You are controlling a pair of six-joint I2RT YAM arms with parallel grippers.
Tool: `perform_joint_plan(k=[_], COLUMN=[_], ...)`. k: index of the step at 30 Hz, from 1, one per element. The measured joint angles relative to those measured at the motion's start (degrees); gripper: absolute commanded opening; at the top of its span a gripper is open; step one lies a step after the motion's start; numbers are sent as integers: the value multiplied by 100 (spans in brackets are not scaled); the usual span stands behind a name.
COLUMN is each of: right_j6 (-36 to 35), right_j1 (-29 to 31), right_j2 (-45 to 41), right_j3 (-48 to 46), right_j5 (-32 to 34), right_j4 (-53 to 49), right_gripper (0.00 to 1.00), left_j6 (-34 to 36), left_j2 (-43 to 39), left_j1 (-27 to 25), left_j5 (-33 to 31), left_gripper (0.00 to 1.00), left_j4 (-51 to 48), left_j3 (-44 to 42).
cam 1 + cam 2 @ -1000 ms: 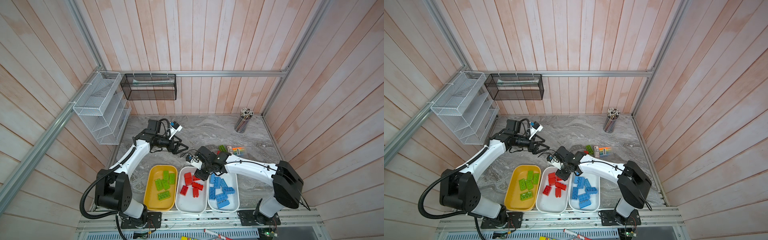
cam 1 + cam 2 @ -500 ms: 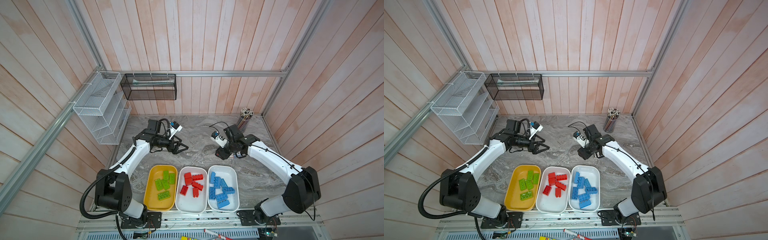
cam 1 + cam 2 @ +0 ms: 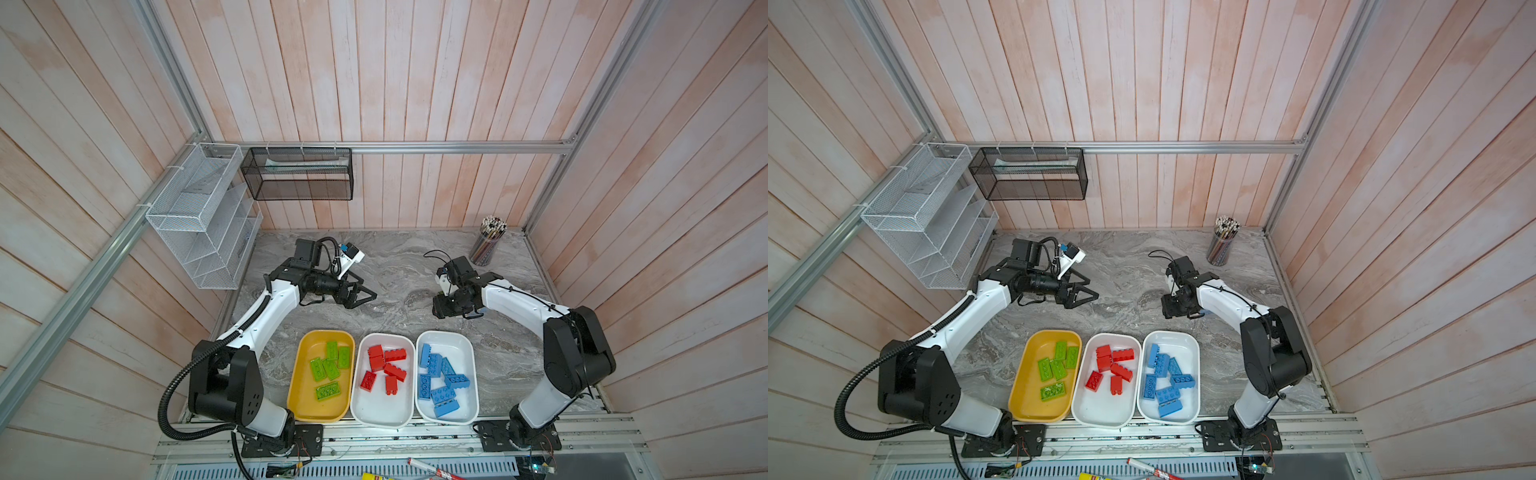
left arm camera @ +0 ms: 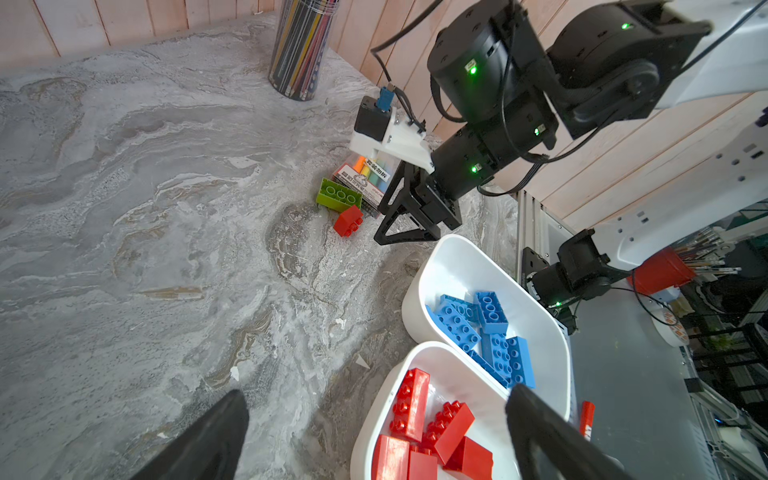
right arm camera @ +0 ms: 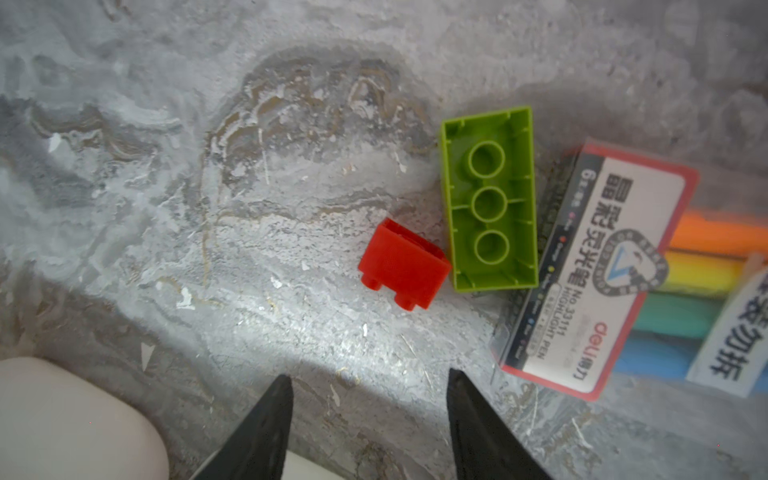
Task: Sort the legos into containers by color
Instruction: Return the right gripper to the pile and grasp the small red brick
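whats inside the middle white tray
Only red legos, about six, loosely piled in the middle tray. Whether a smaller piece lies beneath them cannot be seen.

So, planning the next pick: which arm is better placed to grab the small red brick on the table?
Right. The right gripper hangs open and empty right by the red brick, beside the green brick. The left gripper, also open, sits far across the table.

Marbled tabletop, trays, pencil cup, highlighter pack, red brick, green brick (upturned)
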Motion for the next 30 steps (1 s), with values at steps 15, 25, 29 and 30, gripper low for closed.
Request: perform_joint_plan(k=[15, 25, 29, 30], right_j6=[1078, 1161, 1104, 1075], right_j1=[55, 129, 140, 151], right_j2=[645, 1104, 1226, 1266], right_j3=[271, 601, 734, 750], right_j5=[345, 505, 695, 748], right_j4=[691, 719, 715, 715], right_gripper=[55, 50, 44, 43], left_j6=[9, 22, 22, 24], left_j2=[0, 0, 0, 0], left_j1=[0, 0, 0, 0], left_j5=[2, 0, 0, 0], left_gripper=[99, 99, 99, 99], left_j4=[4, 4, 4, 4], left_j3=[0, -20, -48, -52])
